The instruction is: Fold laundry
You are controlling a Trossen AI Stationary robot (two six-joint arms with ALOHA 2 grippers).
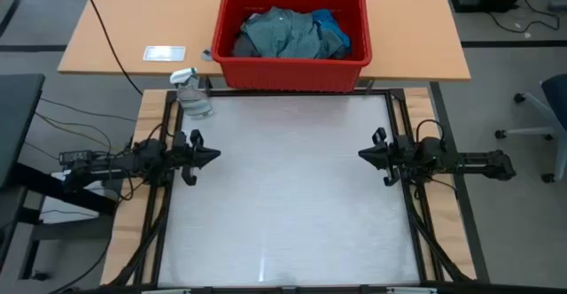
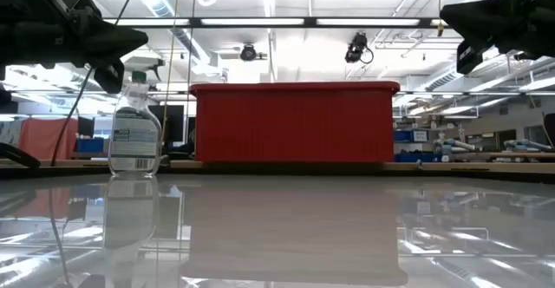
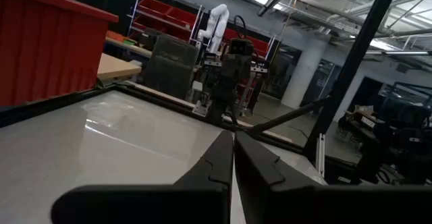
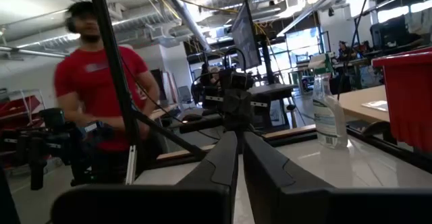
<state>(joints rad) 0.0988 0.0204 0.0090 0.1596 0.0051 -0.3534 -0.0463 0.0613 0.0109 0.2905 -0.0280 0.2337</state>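
- Teal-green and soft, the laundry (image 1: 292, 34) lay bunched in the red bin (image 1: 233, 62), with a bright blue bit peeking out.
- My left gripper (image 1: 211, 157) was pinched shut, holding nothing.
- My right gripper (image 1: 364, 154) was pinched shut too, well apart.

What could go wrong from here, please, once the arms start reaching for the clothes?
The clothes lie heaped together in the red bin beyond the white table, so a grab may lift several tangled pieces. The spray bottle stands by the bin's corner, nearest the shut left gripper, and could be knocked over. The right gripper, also shut, must open first.
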